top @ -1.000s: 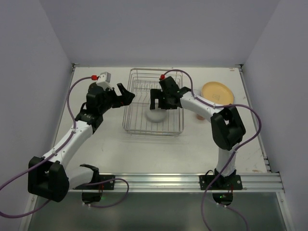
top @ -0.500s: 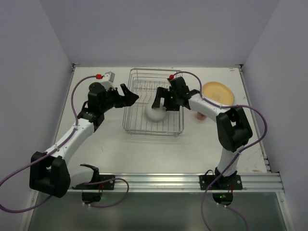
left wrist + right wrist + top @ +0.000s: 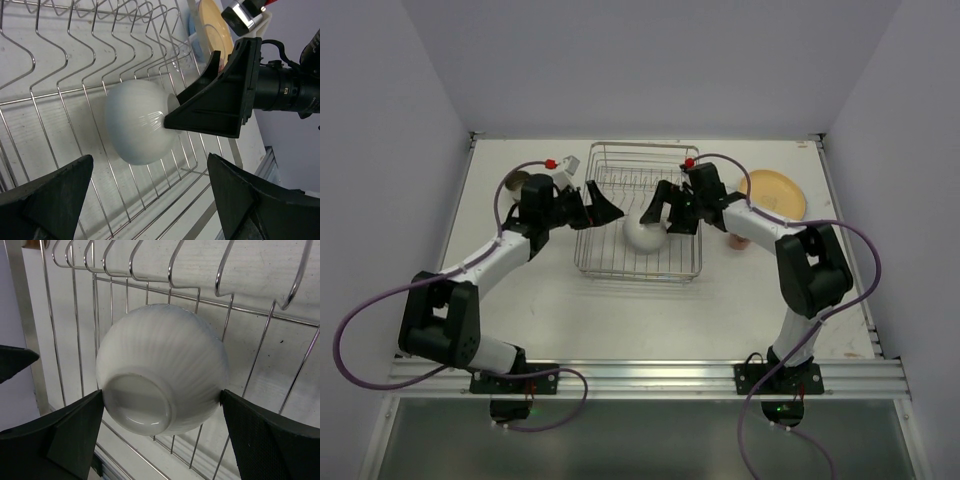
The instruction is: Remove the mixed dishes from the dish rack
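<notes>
The white bowl point(image 3: 160, 355) lies upside down in the dish rack point(image 3: 592, 215), its ribbed outside and round foot turned up toward the right wrist camera. It sits on the rack's wire floor in the near half, just in front of the row of upright plate tines.

The right gripper point(image 3: 161, 391) straddles the bowl, spread nearly to its full width. One finger point(image 3: 65, 435) meets the bowl's left flank and the other point(image 3: 265, 435) meets its right flank, but the bowl is not yet clamped between them while it rests on the wires.

The left gripper point(image 3: 150, 159) hangs over the rack's left side with its two fingers wide apart and nothing between them. It points at the bowl from the side opposite the right gripper and stands clear of it.

On the table point(image 3: 620, 310), right of the rack, a yellow-orange plate point(image 3: 772, 193) lies flat. In the left wrist view a blue edge point(image 3: 191, 27) shows beside that plate. A salmon-pink mug point(image 3: 736, 241) stands near the right arm, which partly hides it.
</notes>
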Controlling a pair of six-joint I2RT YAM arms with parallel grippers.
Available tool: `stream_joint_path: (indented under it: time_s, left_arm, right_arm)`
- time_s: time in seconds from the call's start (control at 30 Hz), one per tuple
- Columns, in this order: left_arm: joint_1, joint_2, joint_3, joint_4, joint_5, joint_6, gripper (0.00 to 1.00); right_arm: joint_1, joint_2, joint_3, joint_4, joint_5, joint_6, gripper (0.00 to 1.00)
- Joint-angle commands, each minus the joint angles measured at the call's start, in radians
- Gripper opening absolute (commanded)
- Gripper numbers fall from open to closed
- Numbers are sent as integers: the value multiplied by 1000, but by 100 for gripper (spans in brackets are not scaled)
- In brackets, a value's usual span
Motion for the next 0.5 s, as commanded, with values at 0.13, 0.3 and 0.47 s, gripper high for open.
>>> stream_joint_path:
  time_s: [0.13, 0.3, 0.47]
  left_arm:
    - [5, 81, 98, -11, 107, -22, 100]
    - [-8, 154, 119, -50, 126, -24, 100]
    - [-12, 217, 132, -78, 121, -7, 100]
  right_arm:
    - [-23, -23, -57, 86, -140, 86, 96]
    - [-34, -23, -67, 121, -172, 101, 96]
    - [-40, -23, -70, 126, -171, 103, 96]
